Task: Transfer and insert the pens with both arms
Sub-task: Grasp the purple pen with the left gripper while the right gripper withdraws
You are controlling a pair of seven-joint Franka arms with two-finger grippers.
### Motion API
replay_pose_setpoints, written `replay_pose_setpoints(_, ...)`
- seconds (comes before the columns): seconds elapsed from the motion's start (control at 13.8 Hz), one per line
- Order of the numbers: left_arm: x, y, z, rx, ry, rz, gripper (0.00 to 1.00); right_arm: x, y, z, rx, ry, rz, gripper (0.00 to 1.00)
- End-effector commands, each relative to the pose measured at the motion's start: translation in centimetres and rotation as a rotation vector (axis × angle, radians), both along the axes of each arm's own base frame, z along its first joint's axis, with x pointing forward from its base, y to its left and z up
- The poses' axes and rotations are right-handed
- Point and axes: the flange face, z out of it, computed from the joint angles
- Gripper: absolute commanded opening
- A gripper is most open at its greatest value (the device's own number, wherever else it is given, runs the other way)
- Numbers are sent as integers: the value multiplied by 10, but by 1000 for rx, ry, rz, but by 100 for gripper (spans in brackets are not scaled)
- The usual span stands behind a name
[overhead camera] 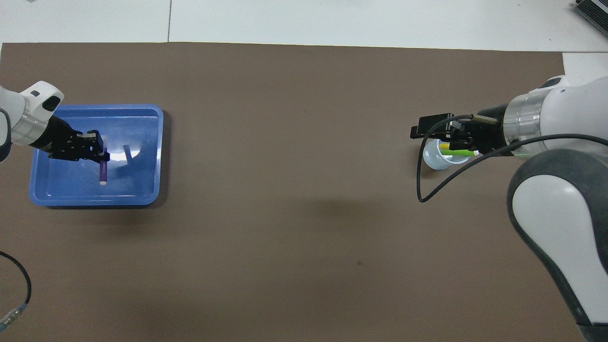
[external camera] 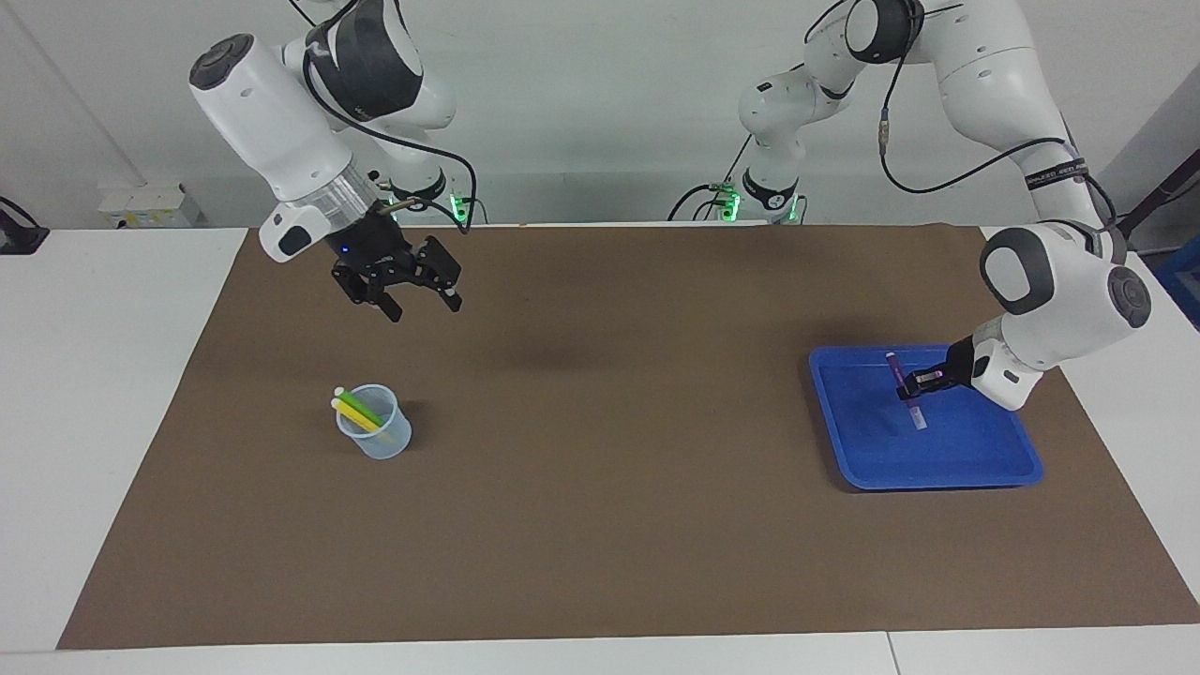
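My left gripper (external camera: 914, 384) is low inside the blue tray (external camera: 937, 480) at the left arm's end of the table, shut on the purple pen (external camera: 902, 373). The pen is tilted, its pale end down by the tray floor. In the overhead view the left gripper (overhead camera: 98, 153) holds the purple pen (overhead camera: 102, 170) in the tray (overhead camera: 95, 202). The yellow pen (external camera: 356, 415) and green pen (external camera: 362, 404) stand leaning in a clear cup (external camera: 377, 439) at the right arm's end. My right gripper (external camera: 422, 305) is open and empty, up in the air; from overhead the right gripper (overhead camera: 420, 132) is over the cup (overhead camera: 439, 161).
A brown mat (external camera: 600, 525) covers most of the white table. A loose black cable (overhead camera: 427, 180) hangs from the right arm over the mat beside the cup. Another cable hangs in the air from the left arm.
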Motion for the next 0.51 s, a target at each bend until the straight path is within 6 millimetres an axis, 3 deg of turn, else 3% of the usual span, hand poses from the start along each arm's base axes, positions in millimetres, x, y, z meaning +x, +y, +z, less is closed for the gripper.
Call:
replay_pose_setpoints(0.0,-12,-19,28,-52,73,117,0,-1,13,-2,63,30,-104,99)
replay_pose_setpoints(0.29,-15,-61,44,-26,153,259,0,0,24,3,195,87,-229,98)
replay_pose_setpoints(0.44,-17,-88,54,2,187,308,0,-4,42,4,220,107,-239,98)
